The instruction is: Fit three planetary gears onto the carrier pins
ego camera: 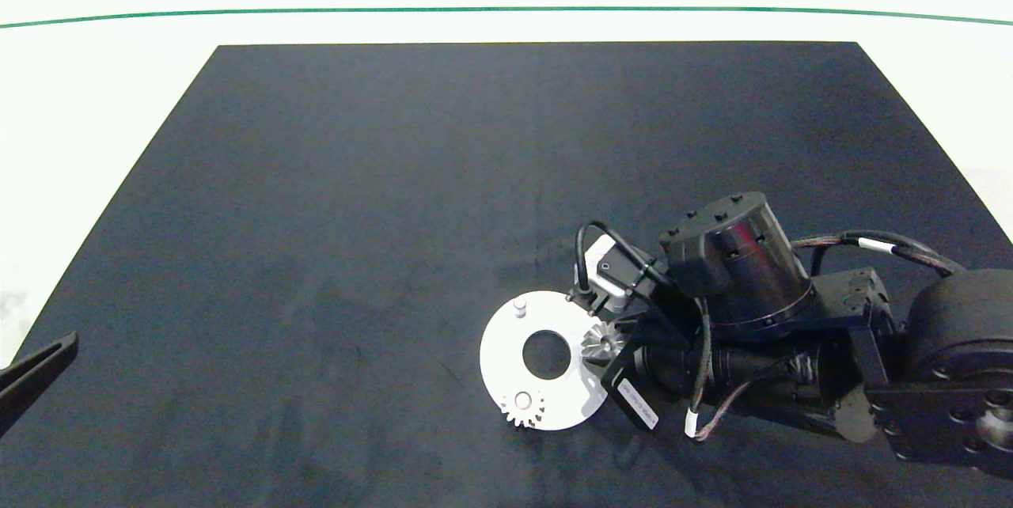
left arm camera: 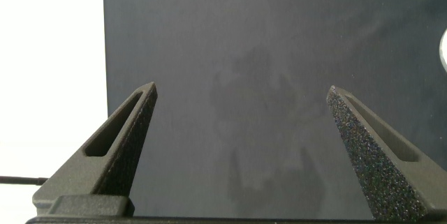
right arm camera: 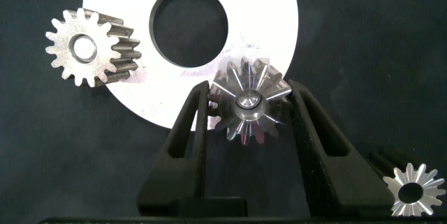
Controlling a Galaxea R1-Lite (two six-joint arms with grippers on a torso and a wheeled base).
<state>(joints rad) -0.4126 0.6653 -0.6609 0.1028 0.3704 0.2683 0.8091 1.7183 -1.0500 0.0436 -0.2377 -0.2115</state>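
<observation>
The left gripper (ego camera: pixel 32 377) sits at the far left edge of the tabletop (ego camera: pixel 316 215), mostly cut off, with only a dark tip poking in. Its wrist view shows its two fingers (left arm camera: pixel 122 151) spread wide with nothing between them, only bare dark mat. Most of the dark tabletop is open, all the way from that left edge across the middle and up to the far side.

Right of the middle, near the front, lies the white disc (ego camera: pixel 506 346) with its big round hole. I count three planetary gears. One gear (ego camera: pixel 522 408) sits on the pin at the near edge of the disc. A second gear (right arm camera: pixel 249 100) is at the right side of the disc, between the fingers of the right gripper (ego camera: pixel 603 343), which are open on either side of it. It looks to sit on a pin, but the pin itself is hidden under it. A third gear (right arm camera: pixel 413 190) lies on the dark mat close beside the gripper; only the right wrist view shows it, since the arm covers it from above.

Of the three carrier pins, one bare pin (ego camera: pixel 519 306) stands at the far side of the disc.

The right arm comes in from the right edge and blocks much of that corner.
</observation>
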